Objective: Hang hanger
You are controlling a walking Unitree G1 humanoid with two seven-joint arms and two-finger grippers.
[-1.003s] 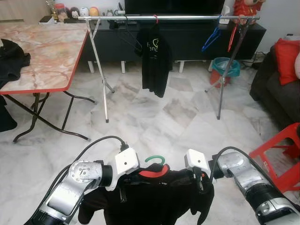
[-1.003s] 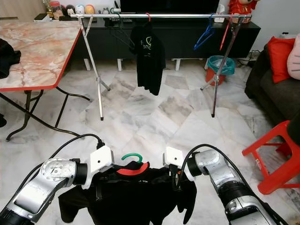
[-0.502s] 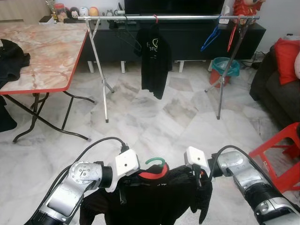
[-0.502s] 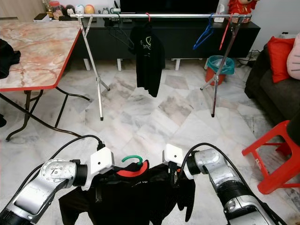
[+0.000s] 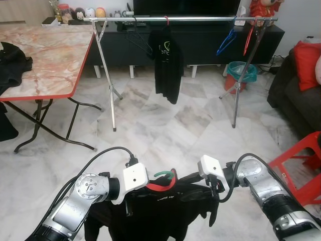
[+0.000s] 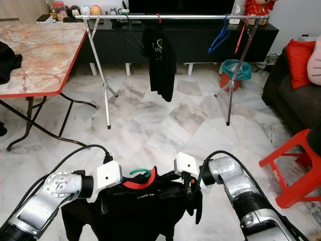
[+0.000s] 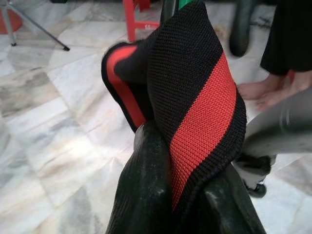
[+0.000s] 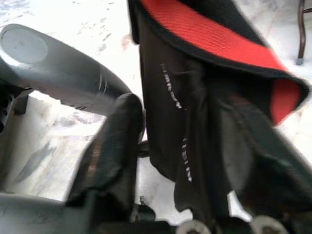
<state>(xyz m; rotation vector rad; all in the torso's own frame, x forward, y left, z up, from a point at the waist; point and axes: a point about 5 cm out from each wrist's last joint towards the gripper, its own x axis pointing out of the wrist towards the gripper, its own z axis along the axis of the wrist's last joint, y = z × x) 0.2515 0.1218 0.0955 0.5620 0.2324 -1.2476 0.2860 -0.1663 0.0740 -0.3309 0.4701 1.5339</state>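
The left gripper holds a black shirt low in front of the robot, above the marble floor. The shirt is on a hanger whose green hook pokes up from the red-banded collar, between the two wrists. The left gripper is clamped on the shirt at the collar, its fingers pinching the knit band. The right gripper has its fingers open by the fabric at the other shoulder, with cloth hanging below it.

Well ahead stands a rail on metal legs. Another black shirt hangs near its middle, a blue hanger towards its right end. A marble-topped table stands to the left, a red stool to the right.
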